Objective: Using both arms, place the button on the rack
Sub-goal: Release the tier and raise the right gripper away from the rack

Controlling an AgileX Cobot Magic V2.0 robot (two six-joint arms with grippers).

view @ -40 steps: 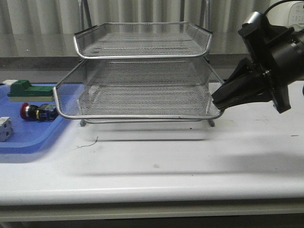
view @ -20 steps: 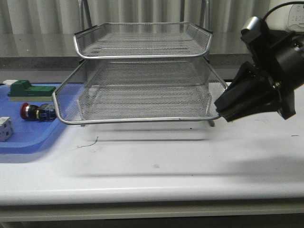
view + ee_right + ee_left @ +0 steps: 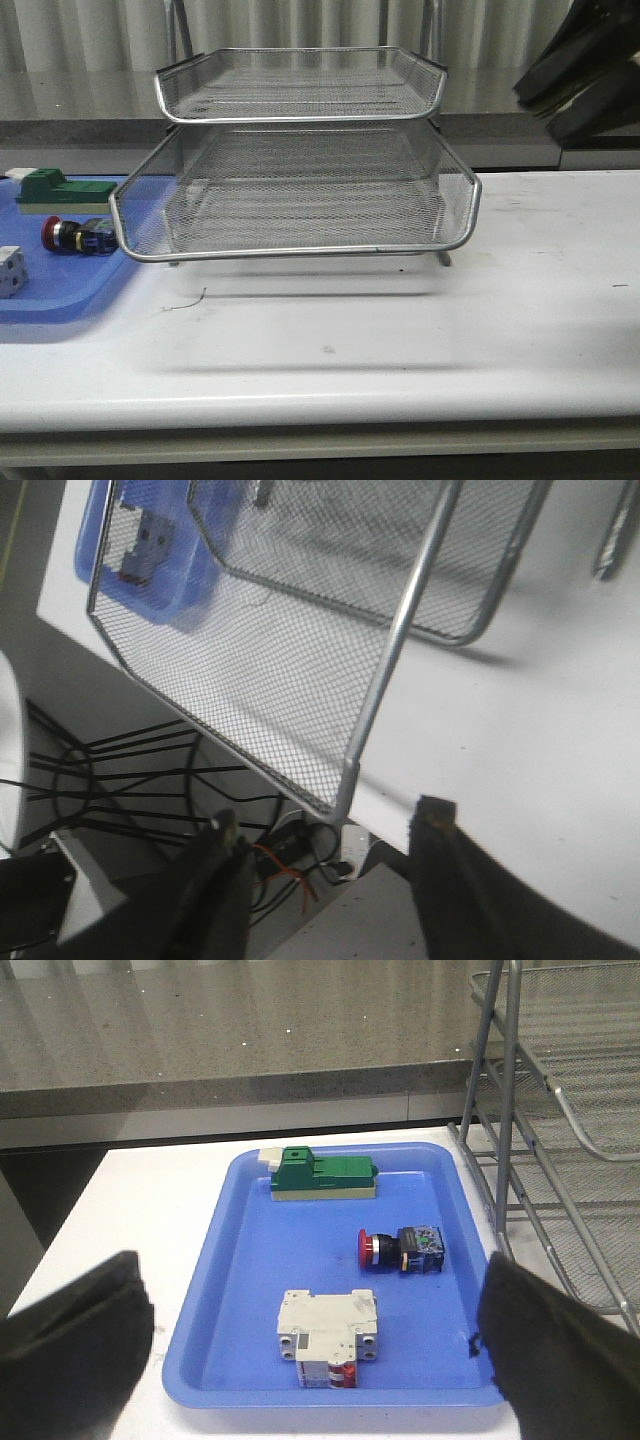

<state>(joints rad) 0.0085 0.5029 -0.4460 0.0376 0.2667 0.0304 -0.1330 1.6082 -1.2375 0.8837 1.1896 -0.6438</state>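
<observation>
We see a silver rack [image 3: 300, 190] of fine diamond mesh with bright chrome rims, on a white table [image 3: 400, 330]. Beside it lies a plain blue tray [image 3: 240, 1260]. On the tray, the button [image 3: 402, 1249] has a red cap, a black collar and a blue-yellow body. The block [image 3: 322, 1174] is green over a cream base, and the breaker [image 3: 328, 1337] is white with red at one end. Our left gripper [image 3: 315, 1360] and right gripper [image 3: 330, 880] are black. The counter [image 3: 230, 1020] behind is speckled grey-brown.
</observation>
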